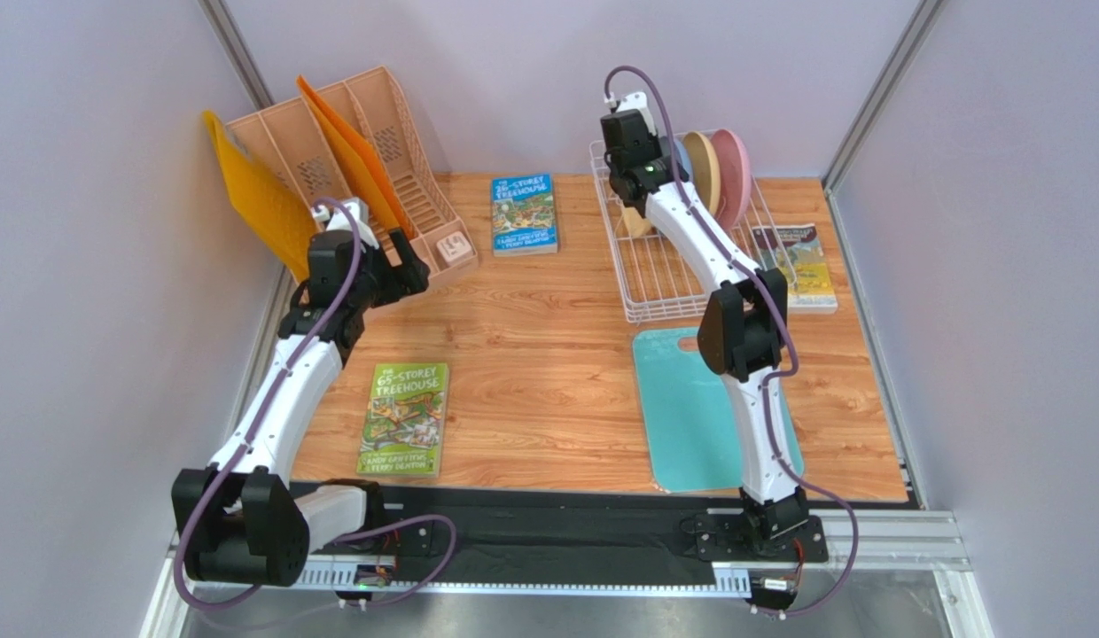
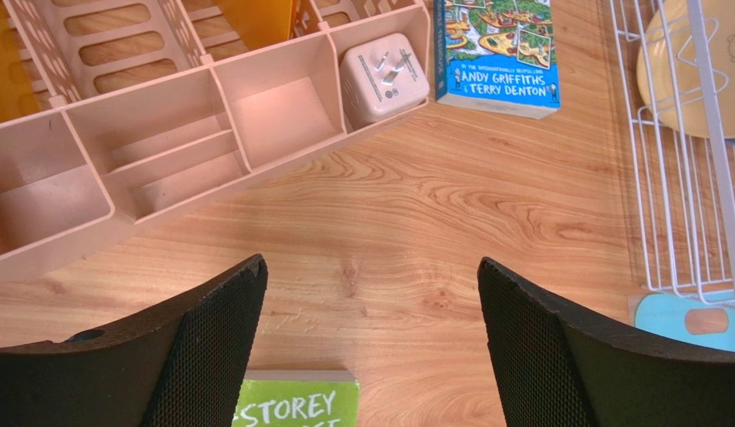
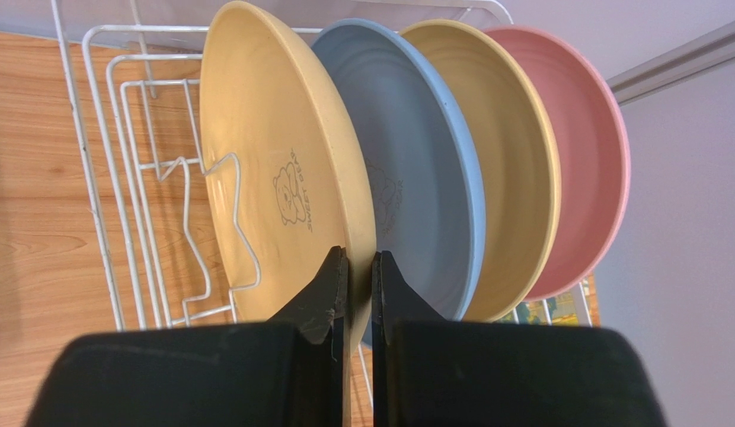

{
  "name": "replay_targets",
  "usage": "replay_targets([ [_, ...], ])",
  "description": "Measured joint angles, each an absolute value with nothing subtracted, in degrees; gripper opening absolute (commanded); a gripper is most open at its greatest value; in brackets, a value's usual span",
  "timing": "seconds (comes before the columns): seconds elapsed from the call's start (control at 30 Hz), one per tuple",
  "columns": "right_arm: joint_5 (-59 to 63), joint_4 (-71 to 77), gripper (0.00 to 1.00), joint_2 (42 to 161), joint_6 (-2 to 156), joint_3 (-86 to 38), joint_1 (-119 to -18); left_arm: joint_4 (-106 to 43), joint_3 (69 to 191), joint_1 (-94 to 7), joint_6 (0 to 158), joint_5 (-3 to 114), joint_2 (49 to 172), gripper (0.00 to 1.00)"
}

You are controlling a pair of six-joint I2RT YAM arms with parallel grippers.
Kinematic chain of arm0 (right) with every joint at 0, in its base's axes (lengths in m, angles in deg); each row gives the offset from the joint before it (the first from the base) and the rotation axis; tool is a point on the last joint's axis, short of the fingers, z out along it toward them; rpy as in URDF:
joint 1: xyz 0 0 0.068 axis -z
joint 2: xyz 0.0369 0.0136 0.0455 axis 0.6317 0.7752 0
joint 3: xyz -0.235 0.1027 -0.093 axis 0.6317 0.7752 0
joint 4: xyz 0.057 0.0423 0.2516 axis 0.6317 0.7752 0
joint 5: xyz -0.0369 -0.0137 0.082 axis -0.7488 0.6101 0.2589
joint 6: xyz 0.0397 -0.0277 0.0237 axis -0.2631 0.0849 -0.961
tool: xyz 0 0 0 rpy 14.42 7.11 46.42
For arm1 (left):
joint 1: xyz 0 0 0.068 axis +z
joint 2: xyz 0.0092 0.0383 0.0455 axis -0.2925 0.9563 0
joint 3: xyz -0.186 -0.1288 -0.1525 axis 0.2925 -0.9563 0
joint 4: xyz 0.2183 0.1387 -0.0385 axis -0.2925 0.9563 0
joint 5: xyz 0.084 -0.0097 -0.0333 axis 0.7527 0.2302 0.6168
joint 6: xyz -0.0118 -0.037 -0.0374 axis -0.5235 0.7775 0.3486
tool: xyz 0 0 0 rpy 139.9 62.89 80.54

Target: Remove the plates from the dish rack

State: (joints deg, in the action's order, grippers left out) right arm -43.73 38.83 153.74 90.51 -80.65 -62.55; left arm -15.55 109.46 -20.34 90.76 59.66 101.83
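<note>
On wood-grain worktop (image 1: pixel 555 346), standing on edge in the dish rack (image 3: pixel 95 178), directly ahead of the right gripper (image 3: pixel 359 260): front cream plate (image 3: pixel 273 133), blue plate (image 3: pixel 424 151), second cream plate (image 3: pixel 509 151), pink plate (image 3: pixel 594 151), leaning face to face between prongs, presumably for draining. Facing broadside leftward, rims pointing up, row running off to the gripper's right. Pinching the front cream plate's near rim, jaws almost together, probably readying a straight upward lift. Hanging far off to that gripper's left, jaws spread wide, holding nothing: left gripper (image 2: pixel 371 294).

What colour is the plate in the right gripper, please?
Cream-yellow plate, clearest in the right wrist view.
</note>
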Motion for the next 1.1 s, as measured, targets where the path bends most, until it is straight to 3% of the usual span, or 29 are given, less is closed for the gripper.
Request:
replay_targets([
  [0.27, -55.5, 31.5, 0.00, 153.7, 98.9, -78.5, -65.8, -15.6, 109.4, -20.3, 90.8, 59.7, 101.8, 0.93],
  [0.47, -66.7, 18.1, 0.00, 153.7, 110.5, -78.1, -68.4, -15.5, 109.4, -20.4, 90.7, 59.9, 101.8, 0.94],
  [0.63, -70.8, 10.1, 0.00, 150.9, 114.7, -71.5, -68.9, -15.5, 109.4, -21.1, 90.6, 59.7, 101.1, 0.94],
  [0.83, -69.4, 19.1, 0.00, 142.0, 106.3, -65.1, -69.7, -15.7, 109.4, -22.8, 90.6, 57.5, 100.3, 0.94],
  [1.1, -57.5, 36.3, 0.00, 120.5, 86.9, -56.4, -74.7, -19.4, 109.0, -25.5, 92.4, 50.8, 99.0, 0.93],
])
